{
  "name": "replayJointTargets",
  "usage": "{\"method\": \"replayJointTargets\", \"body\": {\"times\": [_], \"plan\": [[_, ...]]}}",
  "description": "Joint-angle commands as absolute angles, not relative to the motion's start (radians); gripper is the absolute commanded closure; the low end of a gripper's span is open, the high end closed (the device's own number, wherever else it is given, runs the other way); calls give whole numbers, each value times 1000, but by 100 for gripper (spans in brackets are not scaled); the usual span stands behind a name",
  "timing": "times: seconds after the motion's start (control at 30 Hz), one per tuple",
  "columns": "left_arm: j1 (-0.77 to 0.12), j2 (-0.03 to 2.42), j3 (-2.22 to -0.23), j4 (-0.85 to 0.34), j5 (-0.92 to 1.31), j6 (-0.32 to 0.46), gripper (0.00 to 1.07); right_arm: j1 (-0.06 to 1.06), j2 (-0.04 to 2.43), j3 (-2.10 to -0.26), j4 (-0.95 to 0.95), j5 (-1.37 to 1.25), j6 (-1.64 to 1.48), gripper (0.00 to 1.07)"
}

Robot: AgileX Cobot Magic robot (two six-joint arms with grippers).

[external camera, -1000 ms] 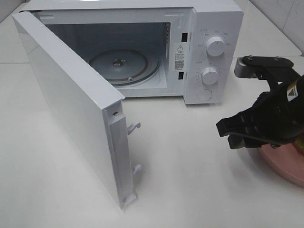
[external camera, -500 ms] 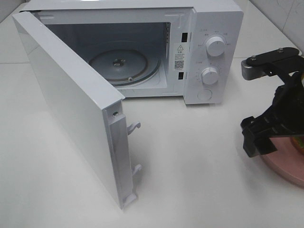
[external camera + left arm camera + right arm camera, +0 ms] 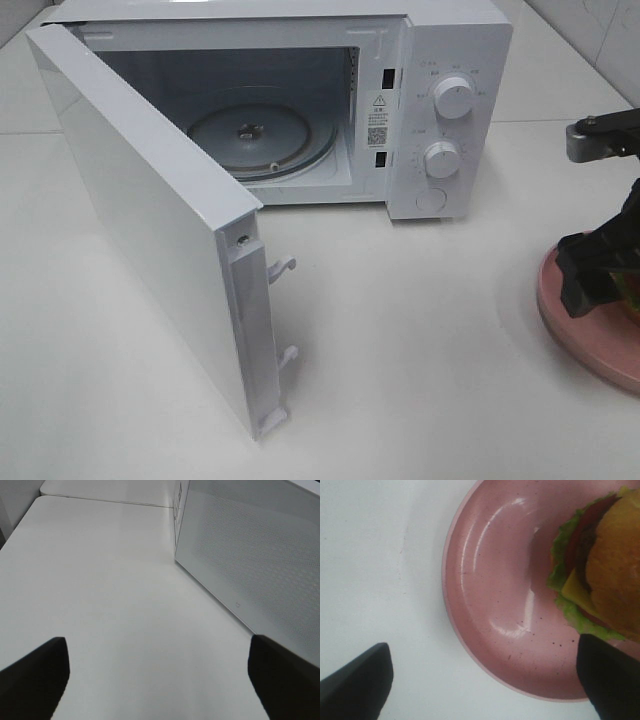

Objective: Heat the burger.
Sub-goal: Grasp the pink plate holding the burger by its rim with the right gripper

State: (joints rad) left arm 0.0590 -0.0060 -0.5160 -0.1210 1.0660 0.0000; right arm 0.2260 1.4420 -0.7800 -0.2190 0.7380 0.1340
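Lying on plate (image 3: 490,605), burger (image 3: 610,565) sits close beside one right jaw.

The right arm (image 3: 630,215) is built of matt black parts and is topped by a grey metal bracket (image 3: 598,142) with a rounded end, fastened by small dark screws (image 3: 590,121). The right pincer (image 3: 597,278) is formed of blocky black pieces. In the wrist views the left pincer (image 3: 159,680) and its counterpart are shown only as plain black, wedge-shaped fingertips (image 3: 355,682).
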Motion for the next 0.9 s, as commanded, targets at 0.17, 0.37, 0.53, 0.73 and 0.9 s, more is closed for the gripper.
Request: {"method": "replayJointTargets", "body": {"times": [0.17, 0.37, 0.53, 0.73, 0.9], "plan": [[61, -11, -515, -125, 1067, 0, 18, 220, 1532, -786, -167, 662, 78, 16], [61, -11, -515, -125, 1067, 0, 18, 220, 1624, -786, -168, 593, 78, 18], [61, -11, -515, -125, 1067, 0, 18, 220, 1672, -786, -172, 556, 78, 19], [61, -11, -515, -125, 1067, 0, 18, 220, 1747, -786, -190, 497, 79, 22], [61, -11, -515, -125, 1067, 0, 18, 220, 1787, -786, -208, 463, 87, 24]]}}
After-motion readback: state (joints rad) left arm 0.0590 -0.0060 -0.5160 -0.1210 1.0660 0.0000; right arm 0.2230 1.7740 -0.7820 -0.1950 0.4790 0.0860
